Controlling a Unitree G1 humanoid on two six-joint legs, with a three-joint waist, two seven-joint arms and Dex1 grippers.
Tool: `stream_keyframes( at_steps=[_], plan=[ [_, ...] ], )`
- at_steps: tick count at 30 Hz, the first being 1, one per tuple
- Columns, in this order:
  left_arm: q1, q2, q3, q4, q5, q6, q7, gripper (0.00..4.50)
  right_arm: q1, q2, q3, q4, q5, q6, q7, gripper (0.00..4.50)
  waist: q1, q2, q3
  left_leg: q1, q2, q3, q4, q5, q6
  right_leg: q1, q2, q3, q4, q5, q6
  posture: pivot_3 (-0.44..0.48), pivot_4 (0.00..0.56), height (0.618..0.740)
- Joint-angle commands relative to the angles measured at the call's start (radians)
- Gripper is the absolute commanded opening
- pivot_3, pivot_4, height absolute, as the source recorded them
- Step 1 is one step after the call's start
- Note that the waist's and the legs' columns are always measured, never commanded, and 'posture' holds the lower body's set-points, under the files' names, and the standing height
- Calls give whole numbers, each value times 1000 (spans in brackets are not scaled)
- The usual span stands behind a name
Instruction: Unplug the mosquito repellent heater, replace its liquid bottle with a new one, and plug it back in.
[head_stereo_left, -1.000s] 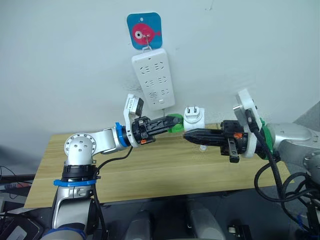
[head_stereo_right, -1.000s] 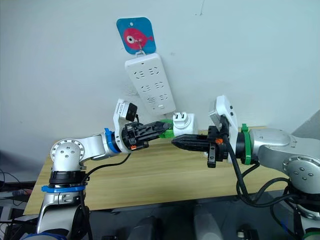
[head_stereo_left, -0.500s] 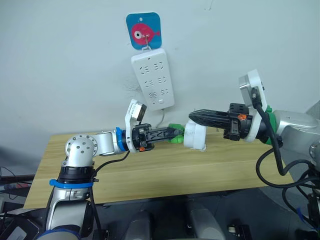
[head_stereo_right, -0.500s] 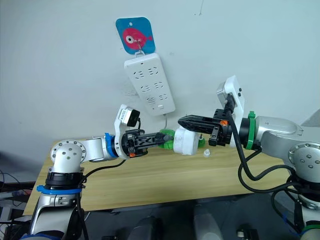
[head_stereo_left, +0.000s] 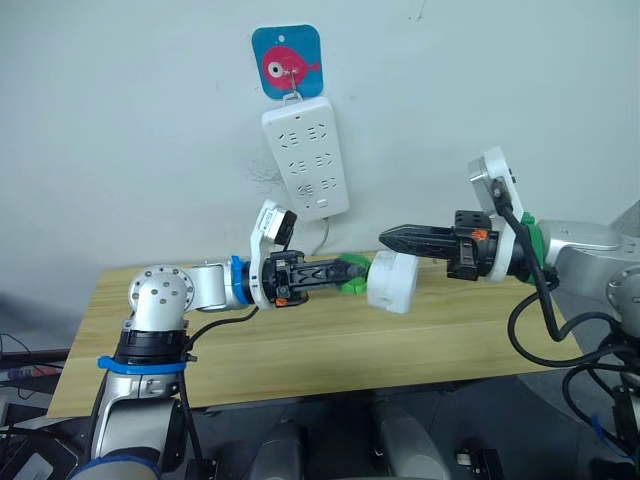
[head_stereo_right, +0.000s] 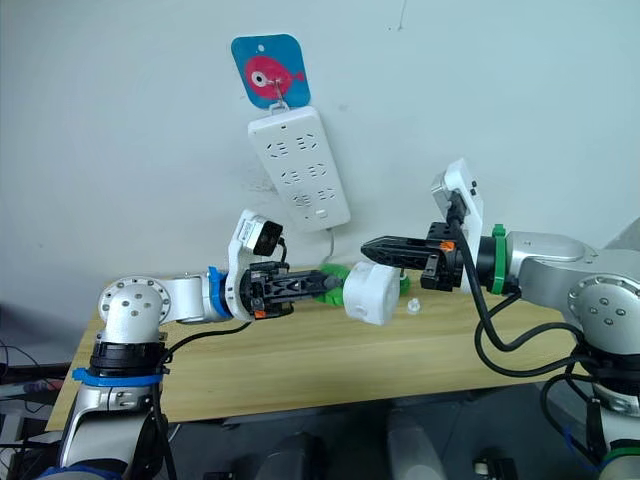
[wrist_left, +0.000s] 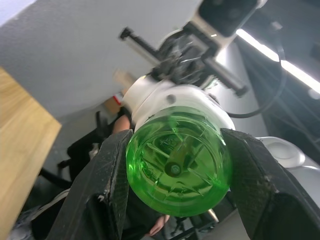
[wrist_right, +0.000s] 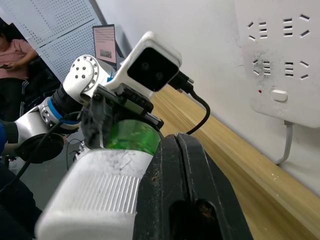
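Left gripper (head_stereo_left: 348, 271) clamping green bottle (head_stereo_left: 352, 274), heater (head_stereo_left: 394, 281) hanging on bottle's far end, axis pointing toward right gripper (head_stereo_left: 392, 238), fingers closed, empty, just above heater.

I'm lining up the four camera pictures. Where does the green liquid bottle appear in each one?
Left eye view: green bottle mid-frame, in the left pincer, joined to the white heater.
Right eye view: at centre, left of the heater.
Left wrist view: its round base between the fingers.
Right wrist view: green patch behind the heater.
Shared landmark: the heater.
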Motion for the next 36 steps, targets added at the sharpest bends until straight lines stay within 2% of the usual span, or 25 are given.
stream_keyframes(
  at_steps=[1,13,17,22,25,29,31,36],
  plan=[
    [-22,-12,40,-12,-67,9,10,2418,6,16,7,-8,1,18,-5,0,0,0,0,0,0,0,0,0,0,0,0,0,0,0,0,-192,146,740],
    [-24,-24,59,13,-143,27,84,2315,92,56,-24,-25,40,38,-53,0,-1,0,0,0,0,0,0,0,0,0,-1,0,0,0,0,-193,150,740],
    [-11,-13,56,3,-138,28,87,2315,93,92,-67,-11,-4,-12,-120,0,-2,0,0,0,0,-1,0,0,0,0,-1,0,0,0,0,-190,152,740],
    [8,-6,64,-9,-108,3,104,2315,124,37,-163,-6,-85,-76,-100,0,2,0,0,0,-1,0,0,0,0,0,0,0,0,0,0,-189,154,740],
    [14,-20,77,-5,-80,-38,136,2315,174,-25,-214,-40,-94,-76,-61,559,5,0,0,0,-1,0,0,0,0,0,0,0,0,0,0,-195,157,740],
    [11,-46,94,14,-66,-78,180,2315,267,-133,-232,-154,-176,-123,33,1988,4,0,0,0,0,1,0,0,0,0,0,0,0,0,0,-203,160,740],
    [7,-55,99,23,-70,-88,195,2315,332,-181,-220,-227,-274,-188,87,2708,3,0,0,0,0,2,0,0,0,0,1,0,0,0,0,-206,161,740],
    [0,-66,102,32,-74,-94,212,2315,457,-208,-219,-337,-408,-304,146,4468,2,0,0,0,0,3,0,0,0,0,2,0,0,0,1,-211,162,740]
  ],
)
